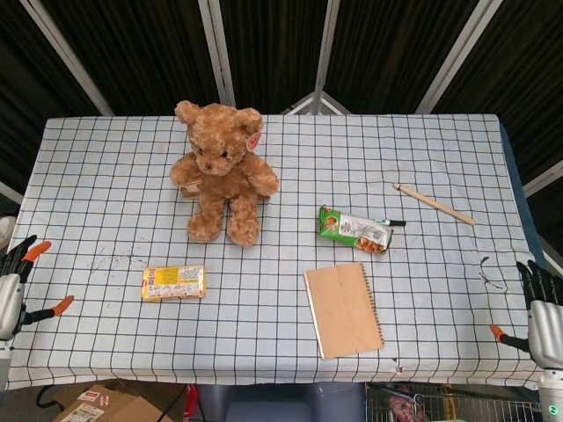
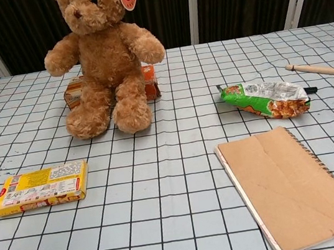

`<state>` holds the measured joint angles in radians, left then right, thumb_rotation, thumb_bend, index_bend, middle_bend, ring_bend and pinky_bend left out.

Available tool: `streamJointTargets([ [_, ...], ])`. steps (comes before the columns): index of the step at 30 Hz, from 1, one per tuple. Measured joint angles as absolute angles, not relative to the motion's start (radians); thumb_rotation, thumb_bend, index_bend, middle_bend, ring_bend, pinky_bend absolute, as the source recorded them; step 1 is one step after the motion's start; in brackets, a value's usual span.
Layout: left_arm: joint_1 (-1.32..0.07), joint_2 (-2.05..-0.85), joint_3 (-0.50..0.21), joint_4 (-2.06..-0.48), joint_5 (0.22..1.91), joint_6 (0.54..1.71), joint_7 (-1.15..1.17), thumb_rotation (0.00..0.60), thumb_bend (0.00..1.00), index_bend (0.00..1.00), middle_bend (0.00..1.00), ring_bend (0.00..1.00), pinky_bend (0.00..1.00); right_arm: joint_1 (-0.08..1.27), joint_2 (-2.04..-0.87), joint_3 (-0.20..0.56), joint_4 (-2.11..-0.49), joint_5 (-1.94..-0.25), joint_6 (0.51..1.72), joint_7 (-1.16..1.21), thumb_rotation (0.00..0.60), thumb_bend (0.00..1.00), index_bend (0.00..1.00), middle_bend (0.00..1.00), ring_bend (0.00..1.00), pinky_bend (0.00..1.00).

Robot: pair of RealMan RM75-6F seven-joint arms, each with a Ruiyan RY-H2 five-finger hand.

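Yellow packet (image 1: 174, 283) flat on the checked tablecloth (image 1: 106, 193), front left, below the teddy bear (image 1: 222, 171). Nearest to it, well apart at the left edge: left hand (image 1: 12, 280), fingers spread, holding nothing. Right hand (image 1: 541, 303) at the right edge, fingers apart, likewise empty, well clear of the notebook (image 1: 343, 309).

A brown teddy bear (image 2: 103, 53) sits upright at the back of the checkered desk (image 2: 172, 162), an orange carton (image 2: 148, 80) just behind it. A yellow packet (image 2: 41, 188) lies front left. A kraft spiral notebook (image 2: 293, 188) lies front right, a green snack bag (image 2: 264, 99) beyond it, touching a black pen (image 2: 310, 90). A wooden stick (image 2: 322, 70) lies far right.
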<state>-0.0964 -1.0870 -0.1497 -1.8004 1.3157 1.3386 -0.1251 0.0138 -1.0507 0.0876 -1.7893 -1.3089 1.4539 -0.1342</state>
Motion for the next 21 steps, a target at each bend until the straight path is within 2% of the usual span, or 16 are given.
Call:
streamJointTargets([
  [10, -0.305, -1.111, -0.286, -1.789, 1.047, 1.072, -0.205, 0.600, 0.25, 0.15, 0.00, 0.00, 0.00, 0.032, -1.060, 0.093, -1.771, -1.272, 1.413, -0.140, 0.600, 0.13, 0.00, 0.00, 0.00, 0.00],
  [14, -0.405, -1.197, -0.342, -1.707, 0.935, 0.984, -0.219, 0.600, 0.23, 0.15, 0.00, 0.00, 0.00, 0.037, -1.062, 0.096, -1.766, -1.258, 1.402, -0.143, 0.600, 0.13, 0.00, 0.00, 0.00, 0.00],
  [21, -0.521, -1.333, -0.397, -1.523, 0.850, 0.825, -0.307, 0.600, 0.20, 0.15, 0.00, 0.00, 0.00, 0.044, -1.066, 0.103, -1.751, -1.228, 1.385, -0.144, 0.600, 0.13, 0.00, 0.00, 0.00, 0.00],
])
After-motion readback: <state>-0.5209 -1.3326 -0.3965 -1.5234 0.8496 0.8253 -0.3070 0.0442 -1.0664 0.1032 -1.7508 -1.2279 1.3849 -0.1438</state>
